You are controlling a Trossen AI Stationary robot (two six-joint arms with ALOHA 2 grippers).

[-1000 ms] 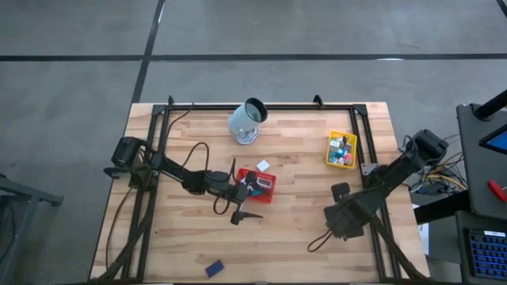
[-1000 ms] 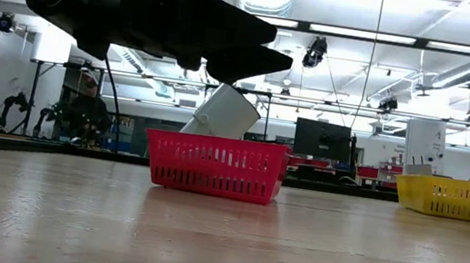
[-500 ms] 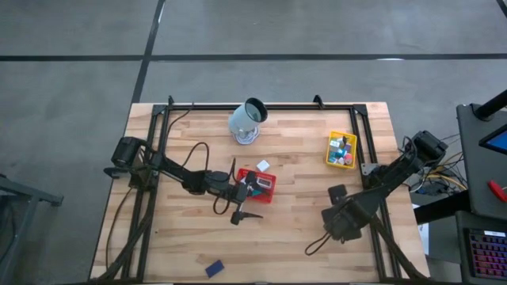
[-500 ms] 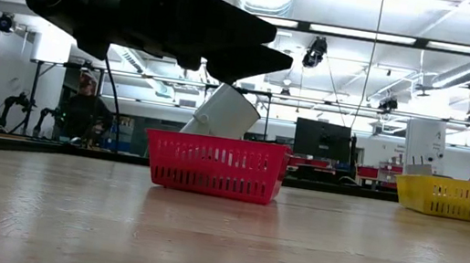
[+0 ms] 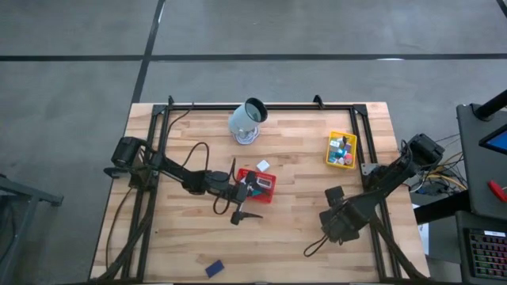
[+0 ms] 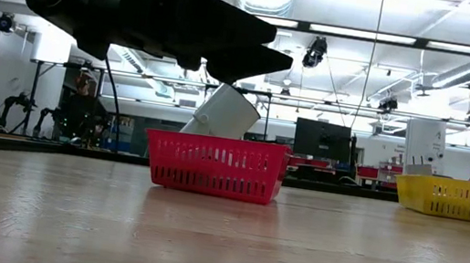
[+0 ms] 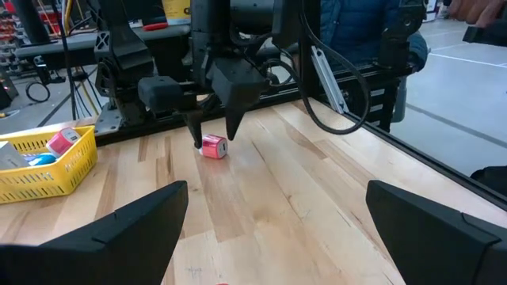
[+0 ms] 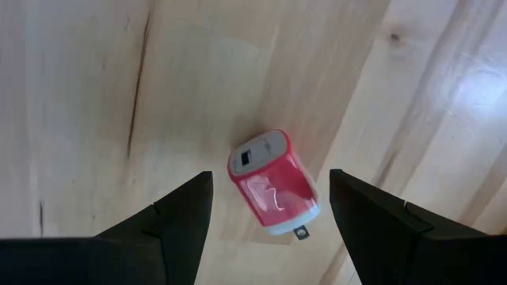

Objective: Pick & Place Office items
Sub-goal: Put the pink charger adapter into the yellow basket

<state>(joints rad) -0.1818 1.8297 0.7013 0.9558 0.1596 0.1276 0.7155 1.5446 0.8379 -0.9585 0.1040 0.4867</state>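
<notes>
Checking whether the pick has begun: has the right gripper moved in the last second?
Yes. The right gripper has slid slightly farther from the yellow tray, toward the table's near edge.

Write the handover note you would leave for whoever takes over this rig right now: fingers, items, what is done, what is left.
Right gripper: fingers open, poised above the pink-red block on bare wood, not gripping it.
Left gripper: fingers open, empty, by the red tray.
Done: several items in the yellow tray, a few in the red tray.
Left: the pink-red block, a white item beside the red tray, a dark blue item near the table's front edge.
</notes>
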